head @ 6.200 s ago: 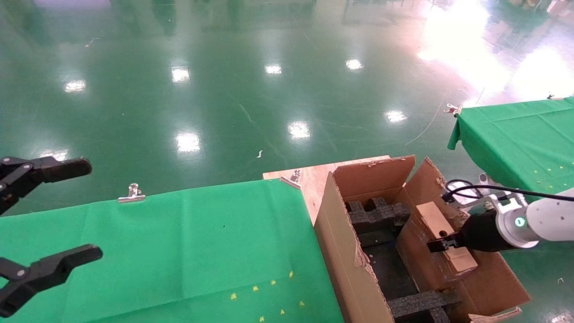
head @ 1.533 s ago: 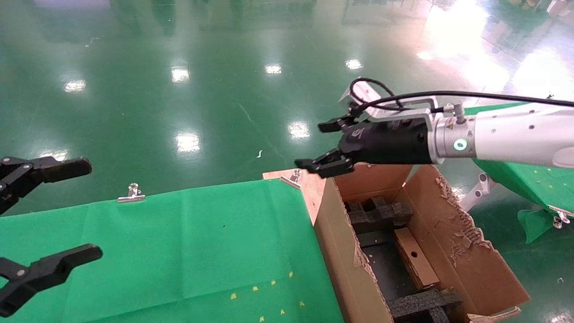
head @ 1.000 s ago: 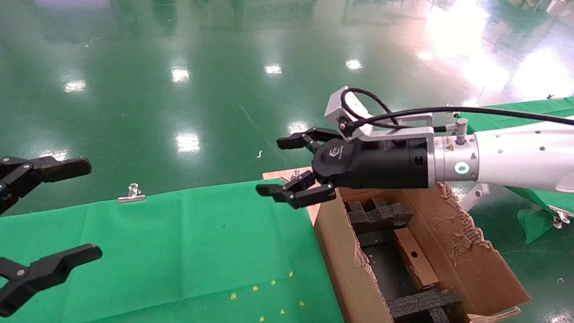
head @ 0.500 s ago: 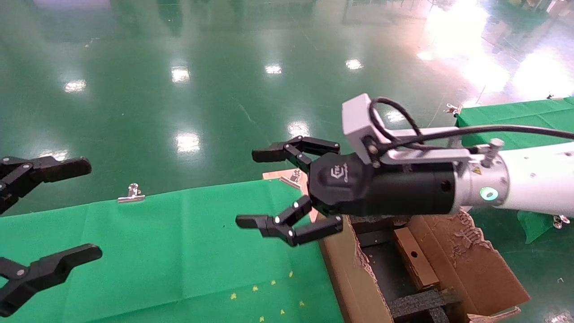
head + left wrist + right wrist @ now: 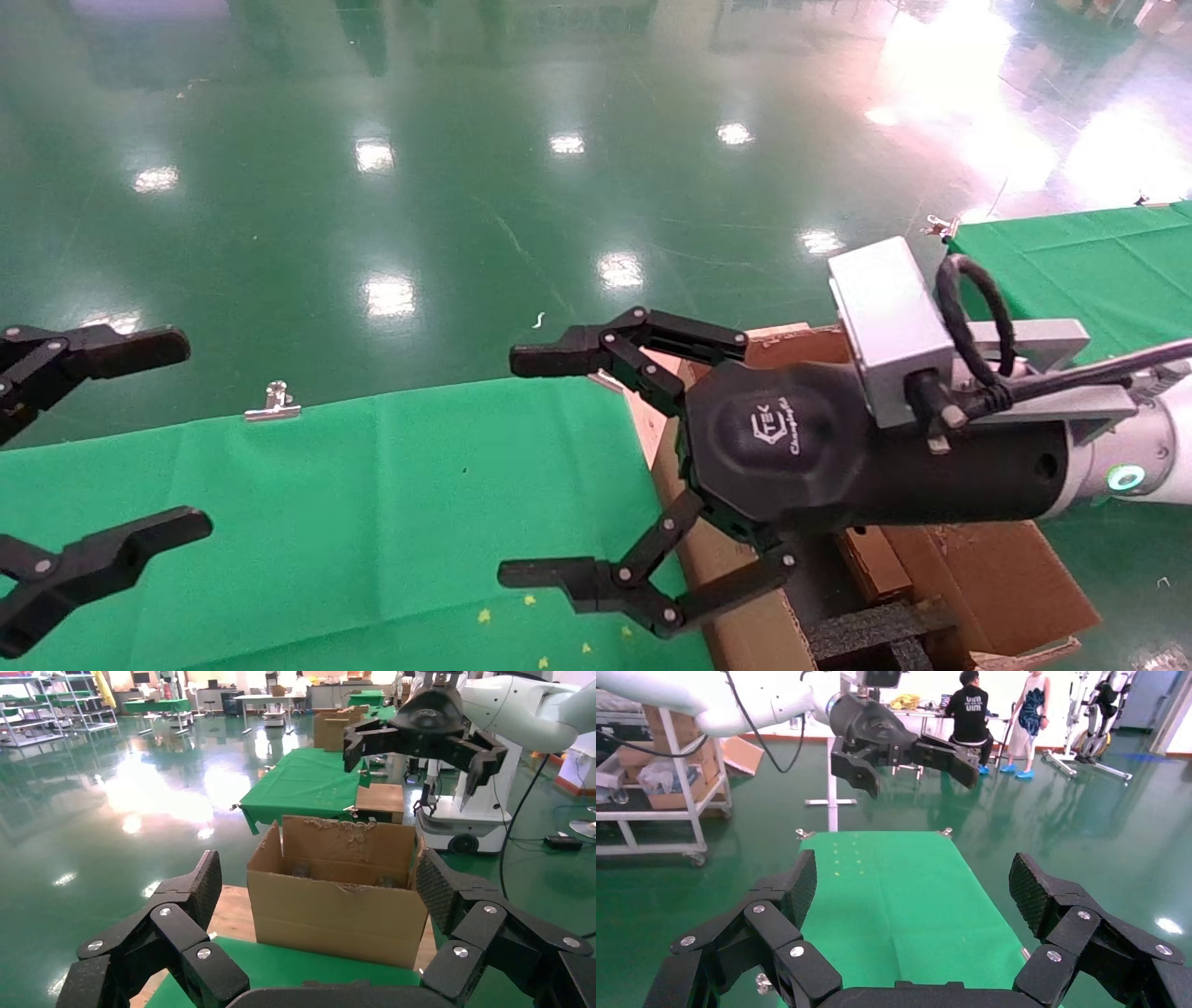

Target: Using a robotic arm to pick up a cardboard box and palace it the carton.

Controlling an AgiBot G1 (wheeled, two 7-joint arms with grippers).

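My right arm's gripper [image 5: 531, 466] is open and empty, held in the air over the carton's left wall and the edge of the green table, its fingers spread wide. The small cardboard box [image 5: 871, 564] lies inside the carton [image 5: 978, 578], mostly hidden behind the gripper body. The left wrist view shows the carton [image 5: 337, 903] from the side with the right gripper [image 5: 422, 738] above it; the small box is hidden there. My left gripper [image 5: 177, 436] is open and parked at the far left; it also shows in the right wrist view [image 5: 905, 755].
A green-clothed table [image 5: 372, 485] with metal clips [image 5: 273, 403] lies left of the carton. Black foam inserts [image 5: 866, 629] sit in the carton. A second green table [image 5: 1071, 252] stands at the right. People sit and stand far off.
The right gripper let go of the small box inside the carton, rose, and swung left and toward my head, fingers open. The box stays in the carton. The left arm has not moved.
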